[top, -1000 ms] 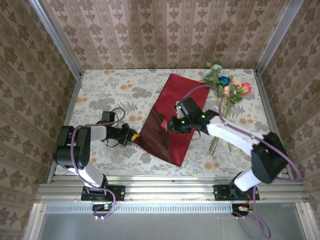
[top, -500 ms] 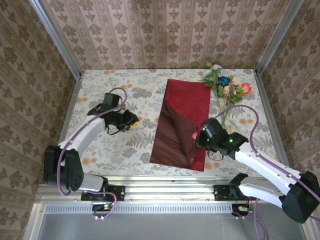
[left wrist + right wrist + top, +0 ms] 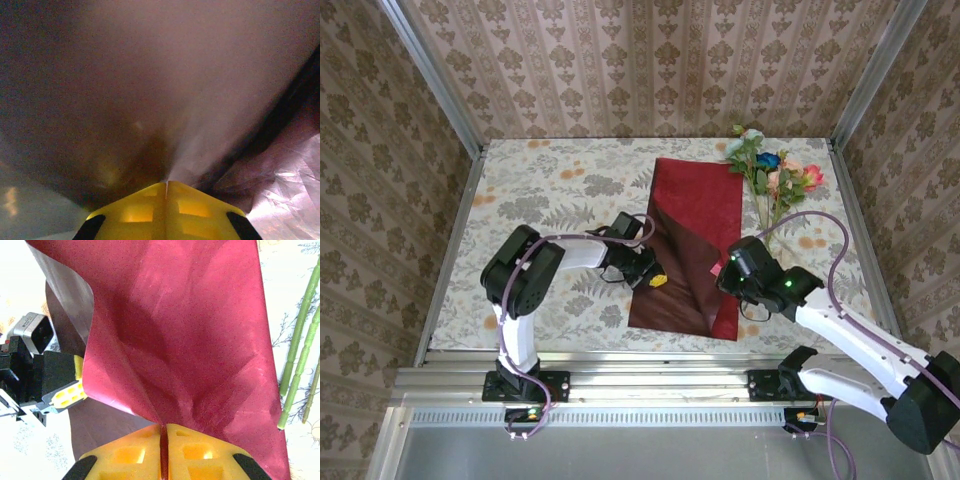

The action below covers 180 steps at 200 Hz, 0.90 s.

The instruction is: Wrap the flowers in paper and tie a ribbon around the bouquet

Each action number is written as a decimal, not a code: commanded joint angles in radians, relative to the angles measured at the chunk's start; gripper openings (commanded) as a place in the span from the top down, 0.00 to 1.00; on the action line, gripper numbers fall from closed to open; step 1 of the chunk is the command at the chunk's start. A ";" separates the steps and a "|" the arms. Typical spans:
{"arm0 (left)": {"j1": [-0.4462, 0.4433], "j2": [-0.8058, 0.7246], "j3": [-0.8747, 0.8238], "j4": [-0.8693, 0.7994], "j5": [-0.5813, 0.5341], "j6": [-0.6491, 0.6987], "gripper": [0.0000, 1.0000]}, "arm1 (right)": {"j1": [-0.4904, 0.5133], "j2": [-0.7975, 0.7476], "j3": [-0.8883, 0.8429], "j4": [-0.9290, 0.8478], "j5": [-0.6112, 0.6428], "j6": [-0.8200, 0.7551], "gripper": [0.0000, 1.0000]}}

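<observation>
Little of the task is done: the paper [image 3: 692,205] is spread on the table [image 3: 540,190], red face up with a maroon flap turned over at its near left, and the flowers [image 3: 772,175] are laid unwrapped just beside its far right corner; wrapping and tying are left. The flap's free edge is pinched between the closed yellow fingers [image 3: 197,450] of the right gripper [image 3: 723,270]. The left gripper [image 3: 657,281] is closed at the sheet's left edge, seemingly nipping it too.
</observation>
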 commanded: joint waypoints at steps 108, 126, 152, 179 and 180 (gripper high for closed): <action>0.501 -0.031 -0.008 -0.348 -0.244 0.274 1.00 | 0.011 0.207 -0.029 -0.124 -0.268 -0.116 0.87; 0.555 -0.041 0.007 -0.387 -0.252 0.328 1.00 | 0.022 0.264 -0.025 -0.111 -0.280 -0.112 0.81; 0.622 -0.048 0.044 -0.466 -0.277 0.420 1.00 | 0.022 0.324 0.024 -0.127 -0.279 -0.135 0.66; 0.687 -0.056 0.084 -0.535 -0.313 0.513 1.00 | 0.024 0.322 0.110 -0.240 -0.183 -0.168 0.55; 0.688 -0.056 0.087 -0.540 -0.317 0.518 1.00 | 0.024 0.320 0.112 -0.245 -0.180 -0.168 0.55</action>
